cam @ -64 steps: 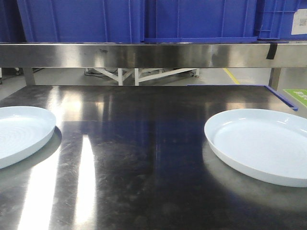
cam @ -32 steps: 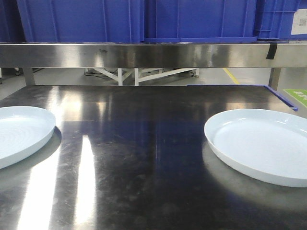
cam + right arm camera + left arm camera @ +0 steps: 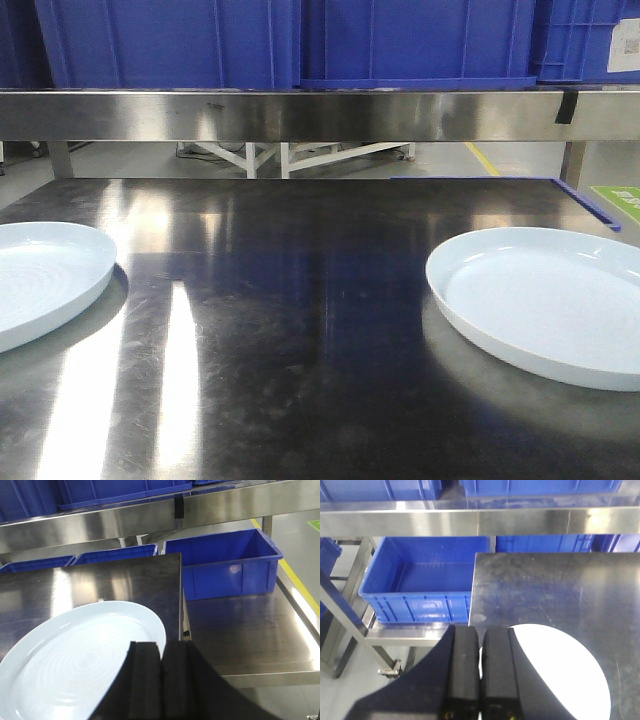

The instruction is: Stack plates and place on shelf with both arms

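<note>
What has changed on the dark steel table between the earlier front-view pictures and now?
Nothing has visibly changed. The glossy pale bluish-white round plate on the left and its twin on the right lie flat where they were, far apart and unstacked, on the dark reflective steel table. No claw has come into the front view.

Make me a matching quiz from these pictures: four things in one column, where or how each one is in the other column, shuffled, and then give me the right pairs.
Things:
1. left plate
2. right plate
3. blue crates in the front view
4. left gripper

Place or state:
A. fingers shut, holding nothing
B. up on the steel shelf
C. on the right side of the table
D. on the table's left side

Pairs: 1-D, 2-C, 3-B, 4-A.
</note>
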Tool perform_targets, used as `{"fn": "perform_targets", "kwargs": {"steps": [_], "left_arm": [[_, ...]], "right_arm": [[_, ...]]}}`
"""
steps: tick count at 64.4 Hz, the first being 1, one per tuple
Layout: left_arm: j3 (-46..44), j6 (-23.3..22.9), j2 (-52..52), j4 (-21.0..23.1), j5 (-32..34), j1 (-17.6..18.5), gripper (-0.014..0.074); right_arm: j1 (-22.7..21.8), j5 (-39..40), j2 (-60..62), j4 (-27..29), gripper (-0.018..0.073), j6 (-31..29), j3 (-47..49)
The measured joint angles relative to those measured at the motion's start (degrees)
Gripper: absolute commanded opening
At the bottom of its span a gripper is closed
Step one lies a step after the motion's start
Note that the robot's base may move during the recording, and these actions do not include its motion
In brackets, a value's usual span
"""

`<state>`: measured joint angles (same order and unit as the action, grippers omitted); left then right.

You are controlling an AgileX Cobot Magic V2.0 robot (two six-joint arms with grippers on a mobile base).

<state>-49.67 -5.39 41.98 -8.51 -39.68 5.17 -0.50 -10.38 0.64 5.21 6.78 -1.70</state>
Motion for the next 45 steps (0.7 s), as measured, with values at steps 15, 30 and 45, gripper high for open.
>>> {"fn": "perform_targets", "kwargs": {"steps": [15,30,45], "left_arm": [[0.0,0.0,0.0,0.0,3.7,0.0,0.0090],[0.0,0.0,0.0,0.0,4.7,0.0,0.0090],[0.0,0.0,0.0,0.0,4.7,0.0,0.0090]], "right_arm": [[0.0,0.0,0.0,0.0,0.0023,0.0,0.0],[0.0,0.1,0.0,-0.5,0.0023,0.0,0.0],[0.0,8.3,0.0,-0.6,0.0023,0.0,0.0]]}}
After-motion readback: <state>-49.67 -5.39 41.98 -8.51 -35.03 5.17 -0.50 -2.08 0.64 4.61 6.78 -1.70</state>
